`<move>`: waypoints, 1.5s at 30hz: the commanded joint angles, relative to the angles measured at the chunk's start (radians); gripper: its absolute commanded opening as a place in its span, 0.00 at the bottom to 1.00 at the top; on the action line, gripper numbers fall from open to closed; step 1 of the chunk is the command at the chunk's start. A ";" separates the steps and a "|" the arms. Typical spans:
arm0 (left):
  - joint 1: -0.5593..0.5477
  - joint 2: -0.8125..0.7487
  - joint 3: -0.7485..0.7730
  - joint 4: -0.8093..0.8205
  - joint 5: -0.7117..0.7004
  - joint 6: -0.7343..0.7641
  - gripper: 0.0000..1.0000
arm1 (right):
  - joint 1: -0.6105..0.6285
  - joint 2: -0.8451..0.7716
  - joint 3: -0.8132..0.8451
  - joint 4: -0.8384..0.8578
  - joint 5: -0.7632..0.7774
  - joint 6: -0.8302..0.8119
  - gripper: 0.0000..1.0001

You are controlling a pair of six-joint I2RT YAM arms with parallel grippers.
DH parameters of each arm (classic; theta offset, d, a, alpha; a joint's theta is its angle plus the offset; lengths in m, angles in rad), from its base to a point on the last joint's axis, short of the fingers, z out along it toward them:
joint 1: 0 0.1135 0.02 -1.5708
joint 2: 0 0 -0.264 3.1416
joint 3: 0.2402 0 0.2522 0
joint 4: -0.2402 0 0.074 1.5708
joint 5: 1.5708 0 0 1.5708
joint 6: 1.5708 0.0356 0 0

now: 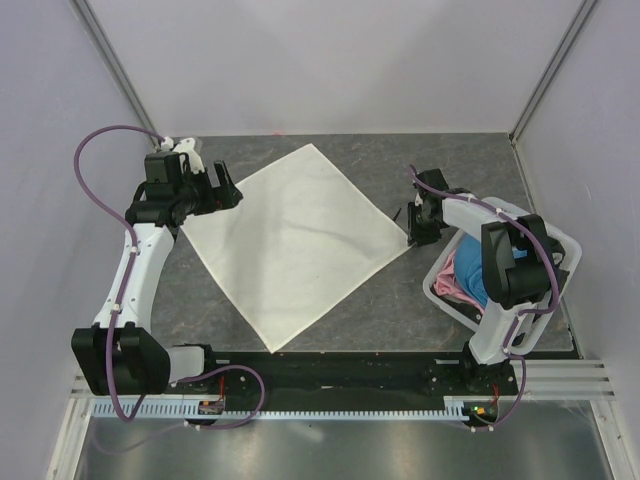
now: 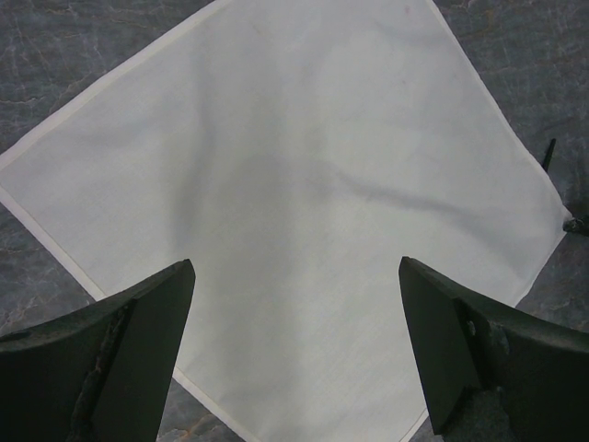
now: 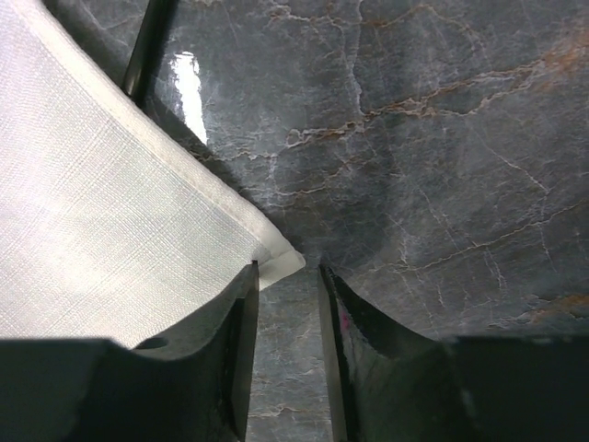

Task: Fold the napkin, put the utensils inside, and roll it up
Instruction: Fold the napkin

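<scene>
The cream-white napkin (image 1: 295, 240) lies flat and unfolded as a diamond on the dark table. My left gripper (image 1: 236, 192) is wide open and empty, high over the napkin's left corner; the cloth (image 2: 304, 166) fills the left wrist view between the fingers (image 2: 294, 267). My right gripper (image 1: 413, 238) is at the napkin's right corner. Its jaws (image 3: 288, 269) stand narrowly apart with the tip of the cloth corner (image 3: 281, 261) between them. The slim black utensil (image 3: 147, 46) lies beside that edge, partly under the cloth; it also shows in the left wrist view (image 2: 549, 152).
A white bin (image 1: 560, 240) stands at the right, behind my right arm, holding a pink cloth (image 1: 455, 278) and a blue cloth (image 1: 478, 268). Pale walls close in the table at the back and sides.
</scene>
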 commanded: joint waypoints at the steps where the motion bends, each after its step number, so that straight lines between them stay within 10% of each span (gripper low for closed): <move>1: -0.003 -0.028 0.003 0.027 0.036 0.011 0.99 | -0.008 0.036 0.010 0.038 0.002 -0.006 0.33; 14: -0.003 -0.028 0.005 0.027 0.049 0.010 0.98 | -0.006 0.023 0.026 0.037 -0.011 -0.056 0.00; 30: -0.003 -0.034 0.003 0.026 0.031 0.008 1.00 | 0.297 -0.128 0.202 0.044 0.064 0.042 0.00; 45: 0.001 -0.012 -0.010 0.036 -0.075 0.005 1.00 | 0.618 0.452 0.844 0.231 -0.155 0.201 0.00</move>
